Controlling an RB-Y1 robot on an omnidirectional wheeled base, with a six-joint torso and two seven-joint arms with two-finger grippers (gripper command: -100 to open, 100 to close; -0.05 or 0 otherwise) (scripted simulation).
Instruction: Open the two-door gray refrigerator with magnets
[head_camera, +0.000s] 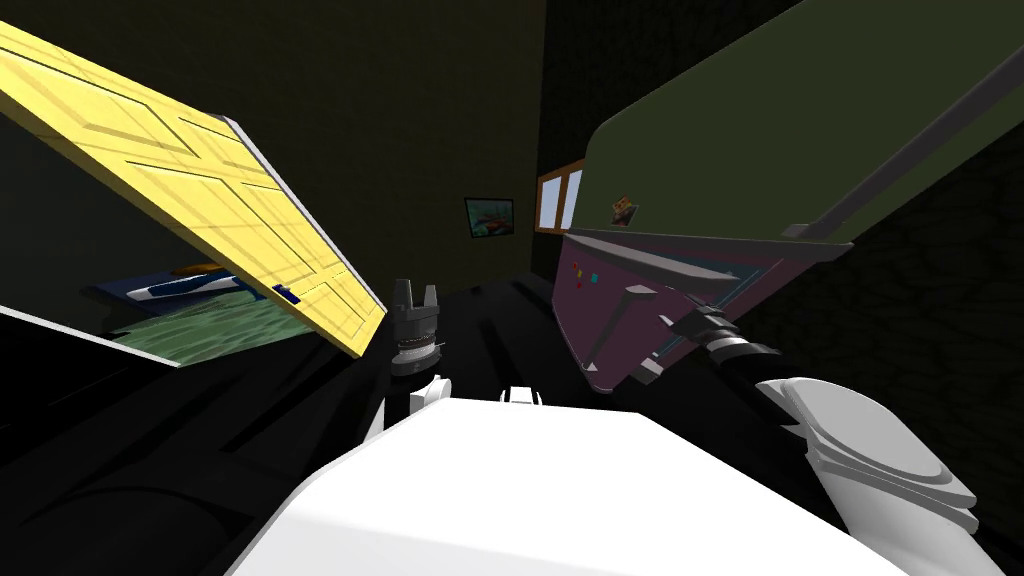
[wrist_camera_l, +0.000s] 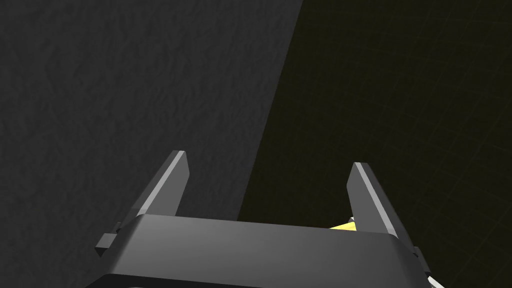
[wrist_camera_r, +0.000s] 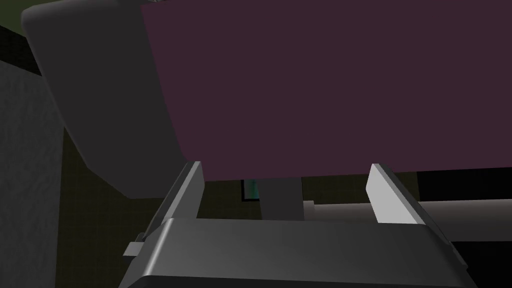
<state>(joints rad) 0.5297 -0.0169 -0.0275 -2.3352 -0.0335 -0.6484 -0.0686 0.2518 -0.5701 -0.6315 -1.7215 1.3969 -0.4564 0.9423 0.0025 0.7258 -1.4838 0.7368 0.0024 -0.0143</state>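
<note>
right gripper (wrist_camera_r: 285, 172) is right up at the dark purple door (wrist_camera_r: 325, 85) of the refrigerator (head_camera: 760, 140). its fingers are spread apart and not clamped on anything, and the grey handle (wrist_camera_r: 335, 209) bar runs just beyond them. in the head view the refrigerator is off to my right, with small coloured magnets (head_camera: 583, 275) on the door front. left gripper (head_camera: 415, 292) sits out front by the yellow door (head_camera: 200, 190), fingers apart too.

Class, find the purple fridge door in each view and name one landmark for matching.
Head view: purple door right of centre, under the green panel.
Left wrist view: open left gripper, aimed elsewhere.
Right wrist view: purple door close beyond the open fingers.
Landmark: right gripper, at the door.
</note>
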